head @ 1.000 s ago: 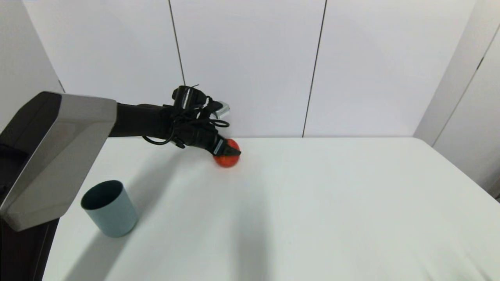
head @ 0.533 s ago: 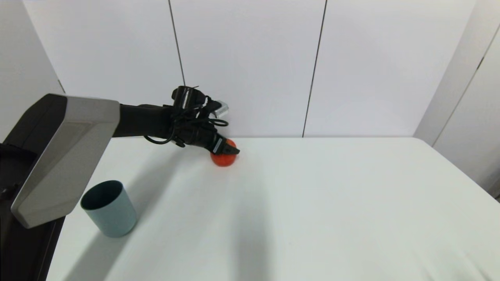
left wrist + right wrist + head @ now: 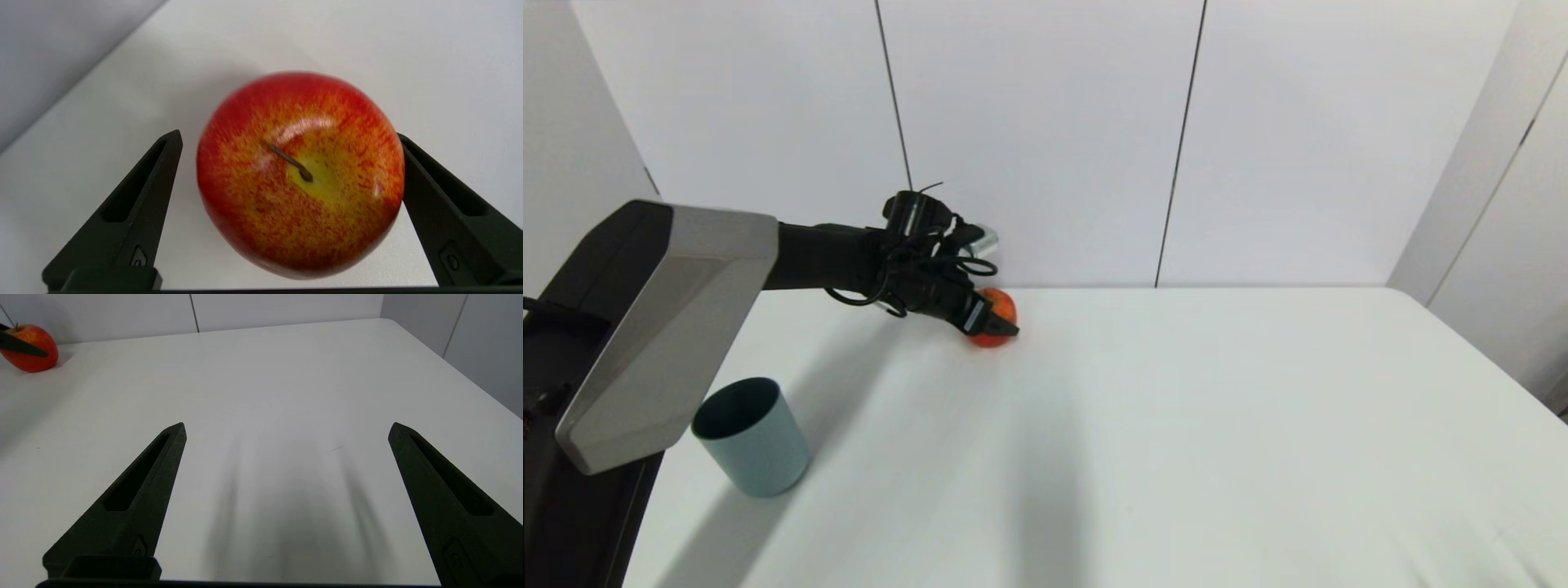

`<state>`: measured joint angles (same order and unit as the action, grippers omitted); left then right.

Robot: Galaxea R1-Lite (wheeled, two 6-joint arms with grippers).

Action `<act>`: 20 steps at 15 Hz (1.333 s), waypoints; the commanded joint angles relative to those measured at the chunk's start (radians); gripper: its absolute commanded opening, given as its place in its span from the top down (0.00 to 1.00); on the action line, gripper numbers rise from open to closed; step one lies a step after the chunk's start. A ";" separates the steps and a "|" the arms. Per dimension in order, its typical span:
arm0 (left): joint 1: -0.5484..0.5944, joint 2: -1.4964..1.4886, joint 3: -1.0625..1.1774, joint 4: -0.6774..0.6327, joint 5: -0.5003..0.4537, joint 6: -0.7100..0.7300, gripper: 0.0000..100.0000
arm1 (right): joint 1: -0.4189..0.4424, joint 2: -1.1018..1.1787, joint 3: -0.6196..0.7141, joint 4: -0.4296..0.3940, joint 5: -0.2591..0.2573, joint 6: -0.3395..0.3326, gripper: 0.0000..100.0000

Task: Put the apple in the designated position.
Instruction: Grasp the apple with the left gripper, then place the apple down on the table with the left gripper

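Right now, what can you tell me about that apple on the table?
The apple is small, round and glossy, red with orange-yellow flecks and a yellow hollow holding a short dark stem. It sits at the far side of the white table near the wall, between the left gripper's open black fingers; one finger seems to touch it, the other leaves a gap.

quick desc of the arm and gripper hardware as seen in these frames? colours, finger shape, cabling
Left arm: grey-white angular shell near the shoulder, then a black link. Looped black cables and a small silver cylinder at the wrist. Left gripper: two matte black, wedge-shaped fingers tapering to points, each with a slot and a small screw near the base. Right gripper has identical fingers.
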<state>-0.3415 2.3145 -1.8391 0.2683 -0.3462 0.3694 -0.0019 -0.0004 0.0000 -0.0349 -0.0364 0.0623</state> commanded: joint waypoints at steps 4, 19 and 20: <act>0.001 -0.012 -0.005 0.031 -0.004 0.003 1.00 | -0.001 0.000 0.012 0.000 0.001 0.001 0.00; 0.346 -0.354 0.175 0.046 -0.071 0.218 1.00 | 0.000 0.000 0.012 0.000 0.000 0.001 0.00; 0.377 -0.383 0.241 0.046 -0.089 0.218 1.00 | -0.001 0.000 0.012 0.000 0.000 0.001 0.00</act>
<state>-0.0489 2.0391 -1.7294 0.3087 -0.3900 0.5743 -0.0019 -0.0004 0.0000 -0.0345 -0.0364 0.0623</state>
